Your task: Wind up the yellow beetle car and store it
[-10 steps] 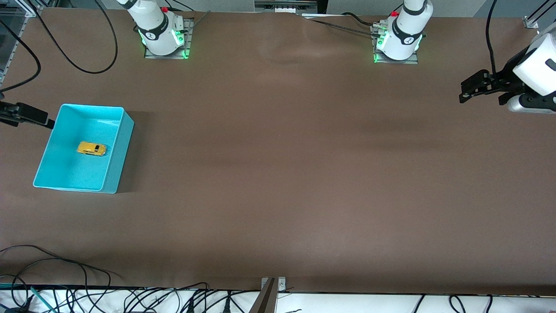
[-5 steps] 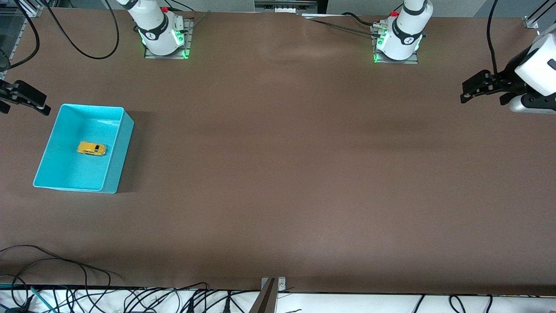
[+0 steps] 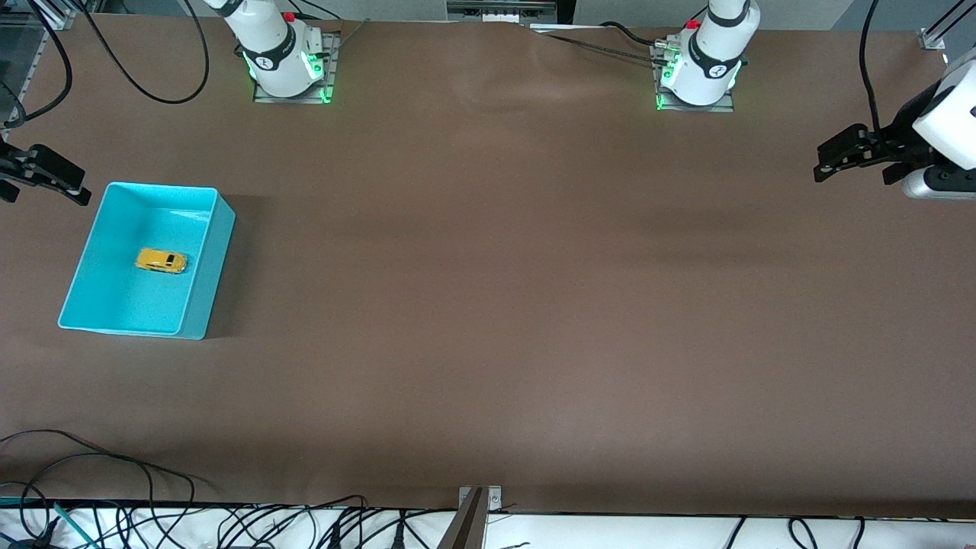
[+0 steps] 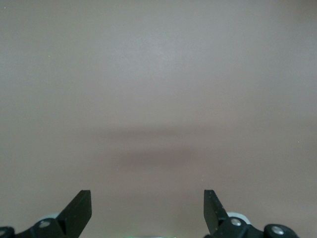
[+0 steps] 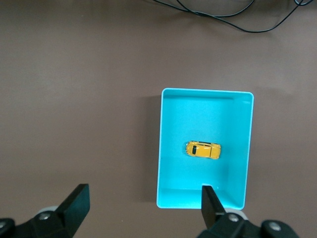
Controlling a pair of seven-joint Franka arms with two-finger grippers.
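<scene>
The yellow beetle car (image 3: 161, 261) lies on its wheels on the floor of the turquoise bin (image 3: 207, 259), toward the right arm's end of the table. In the right wrist view the car (image 5: 203, 149) sits mid-bin (image 5: 208, 91). My right gripper (image 3: 44, 183) hangs open and empty over the bare table just outside the bin's corner; its fingers (image 5: 144, 198) stand wide apart. At the left arm's end of the table, my left gripper (image 3: 852, 162) is also open and empty. Its wrist view has only brown table between the fingers (image 4: 147, 203).
The arm bases (image 3: 288, 72) (image 3: 698, 76) stand along the table's edge farthest from the front camera. Black cables (image 3: 137, 84) loop beside the right arm's base. More cables (image 3: 229, 526) and a metal bracket (image 3: 476, 507) line the edge nearest the camera.
My right gripper has drawn back off the bin's corner and now hangs just outside it. The left gripper has drifted slightly toward its end of the table. The car has not moved.
</scene>
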